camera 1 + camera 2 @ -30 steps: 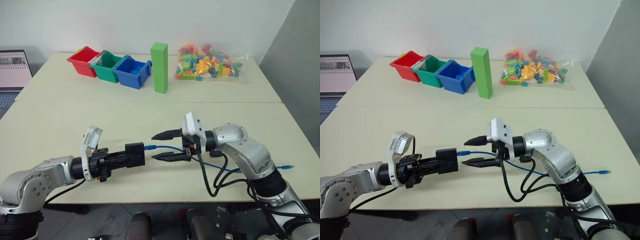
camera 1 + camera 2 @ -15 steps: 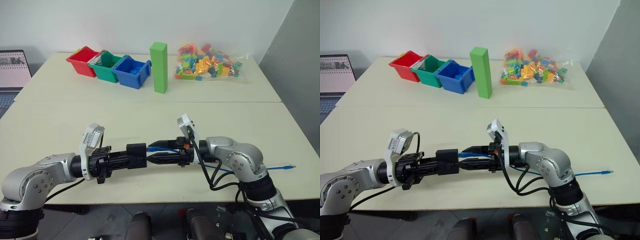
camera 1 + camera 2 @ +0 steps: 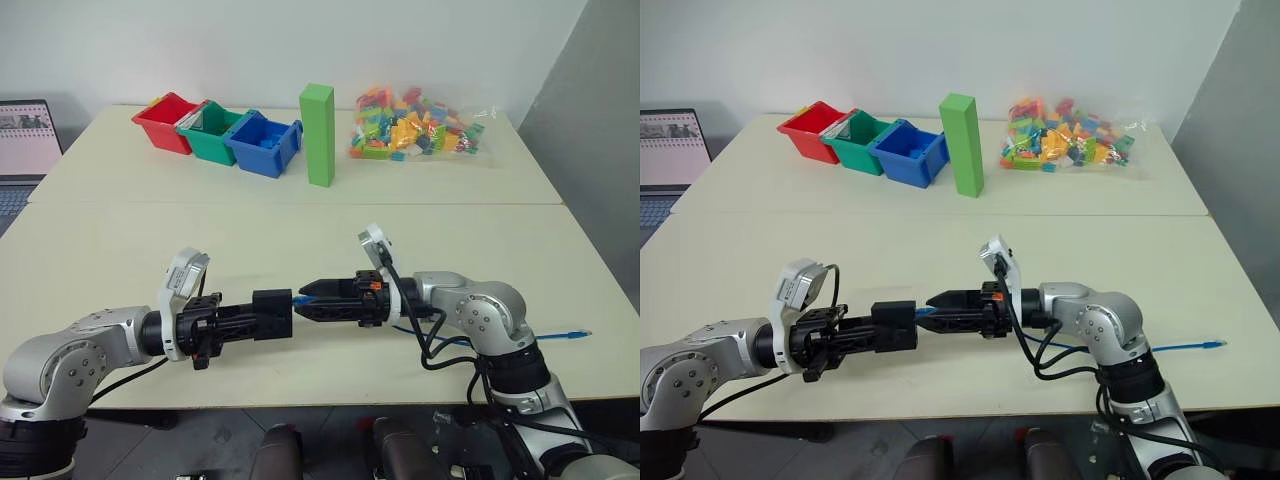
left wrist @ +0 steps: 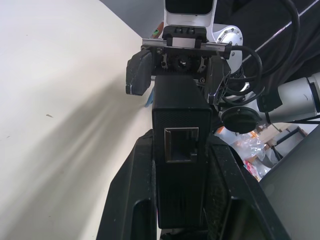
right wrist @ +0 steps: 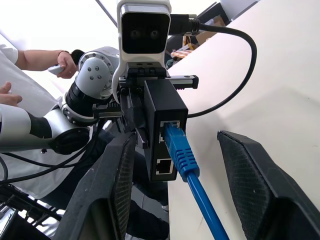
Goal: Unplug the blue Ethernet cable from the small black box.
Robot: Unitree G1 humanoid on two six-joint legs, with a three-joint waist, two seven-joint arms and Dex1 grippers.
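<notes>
Step in hand: lining up on the plug, cable not yet freed. Left gripper, arm level over the pale table, is clamped shut on the small matte-black square plastic box. The thin bright-blue Ethernet cable sits plugged in its side port. Right gripper, level and facing left, straddles the plug with fingers parted (nothing held). Next, as I judge: pinch the plug, draw it rightward.

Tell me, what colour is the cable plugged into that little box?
Bright blue. The cable shows best in the right wrist view, plugged into the black box.
</notes>
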